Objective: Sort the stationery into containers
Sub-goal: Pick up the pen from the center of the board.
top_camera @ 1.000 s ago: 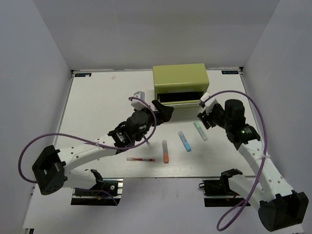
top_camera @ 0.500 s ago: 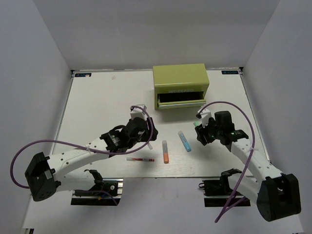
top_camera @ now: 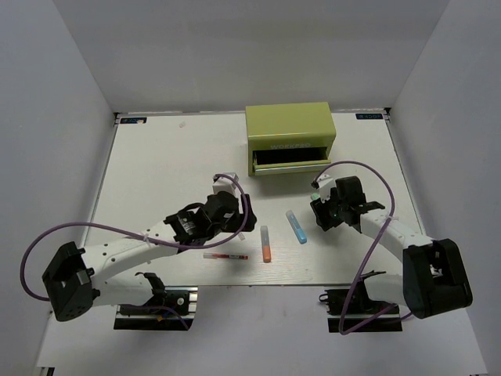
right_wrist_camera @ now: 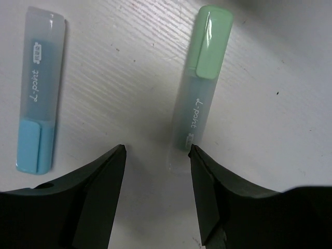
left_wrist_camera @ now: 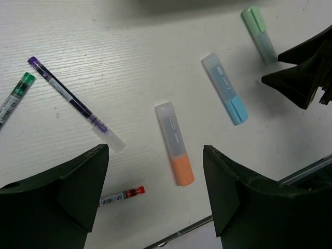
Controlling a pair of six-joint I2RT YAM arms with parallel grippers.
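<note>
Nothing looks sorted yet: the markers and pens all lie on the worktop in front of the cabinet, one drawer pulled out. The right jaws gape empty over the green marker, nearest the cabinet. The left jaws, likewise open and empty, hang above the orange marker.

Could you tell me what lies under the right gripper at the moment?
The mint green marker lies flat on the table beneath the open right gripper, clear end nearest the gripper. In the top view the gripper largely hides it.
</note>
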